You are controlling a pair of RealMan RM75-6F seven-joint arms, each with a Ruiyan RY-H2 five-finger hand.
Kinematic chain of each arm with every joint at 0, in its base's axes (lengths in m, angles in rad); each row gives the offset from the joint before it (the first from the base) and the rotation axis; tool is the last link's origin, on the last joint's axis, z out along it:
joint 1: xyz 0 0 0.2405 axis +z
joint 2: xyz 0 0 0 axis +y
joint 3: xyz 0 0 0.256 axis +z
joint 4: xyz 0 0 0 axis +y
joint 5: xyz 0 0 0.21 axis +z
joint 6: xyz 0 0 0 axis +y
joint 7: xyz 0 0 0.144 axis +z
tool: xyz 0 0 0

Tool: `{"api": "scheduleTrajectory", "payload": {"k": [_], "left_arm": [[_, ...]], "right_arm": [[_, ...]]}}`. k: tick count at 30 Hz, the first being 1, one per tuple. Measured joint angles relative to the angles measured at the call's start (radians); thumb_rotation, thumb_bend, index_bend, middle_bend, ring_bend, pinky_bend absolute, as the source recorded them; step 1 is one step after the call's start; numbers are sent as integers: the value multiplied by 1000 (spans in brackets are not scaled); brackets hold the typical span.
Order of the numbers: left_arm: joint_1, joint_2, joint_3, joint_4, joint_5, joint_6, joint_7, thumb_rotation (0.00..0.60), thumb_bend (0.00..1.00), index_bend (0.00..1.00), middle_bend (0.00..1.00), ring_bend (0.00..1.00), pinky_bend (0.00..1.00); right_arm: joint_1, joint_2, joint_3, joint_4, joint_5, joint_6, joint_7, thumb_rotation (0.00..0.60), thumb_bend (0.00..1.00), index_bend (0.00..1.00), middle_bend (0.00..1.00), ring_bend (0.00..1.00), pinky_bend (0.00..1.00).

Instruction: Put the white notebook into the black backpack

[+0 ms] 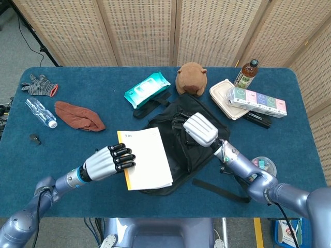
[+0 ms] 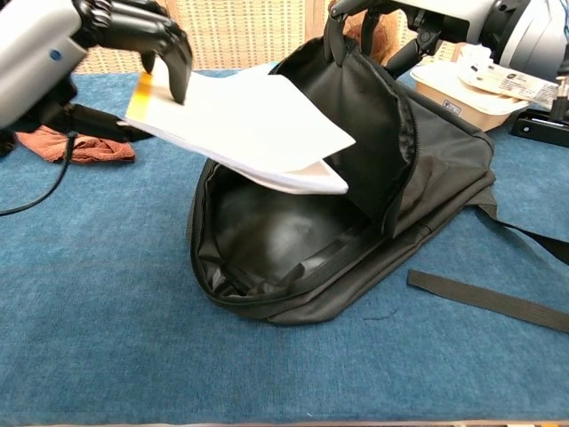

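Head view: left hand [image 1: 106, 164] gripping notebook [image 1: 145, 158] at its yellow-edged left side, fingers on top; notebook held over the open mouth of the backpack [image 1: 194, 142], hiding most of the opening; right hand [image 1: 199, 129] closed on the backpack flap, pulling it up and back; strap [image 1: 220, 190] lying on table [image 1: 67, 139] just right of the notebook; on the far side: wipes pack [image 1: 147, 89], plush toy [image 1: 191, 78], bottle [image 1: 246, 73], food box [image 1: 226, 98]; on the left: brown cloth [image 1: 79, 114], glove [image 1: 39, 85], clear bottle [image 1: 41, 112].

Chest view: notebook [image 2: 244, 124] tilted, far corner still above the backpack [image 2: 293, 249] opening, not yet resting on the lining; left hand [image 2: 133, 31] clamped on the upper-left edge; right hand [image 2: 418, 13] at top edge of frame, holding flap upright, fingers in view; brown cloth [image 2: 76, 147] behind the left arm.
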Motion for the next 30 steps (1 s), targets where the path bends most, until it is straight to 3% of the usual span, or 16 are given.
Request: {"api": "scheduleTrajectory", "payload": {"k": [14, 21, 30], "left_arm": [[12, -42, 104, 93, 40, -17, -21, 600, 620, 795, 651, 508, 630], [1, -69, 129, 141, 45, -61, -39, 600, 634, 789, 643, 499, 630], [-108, -104, 157, 187, 61, -110, 22, 600, 636, 782, 641, 489, 630]], "right_arm": [[1, 35, 32, -45, 40, -42, -21, 600, 651, 630, 416, 269, 441], [7, 46, 41, -78, 48, -64, -26, 600, 656, 632, 420, 272, 443], [17, 71, 51, -153, 62, -104, -2, 600, 665, 634, 422, 273, 444]]}}
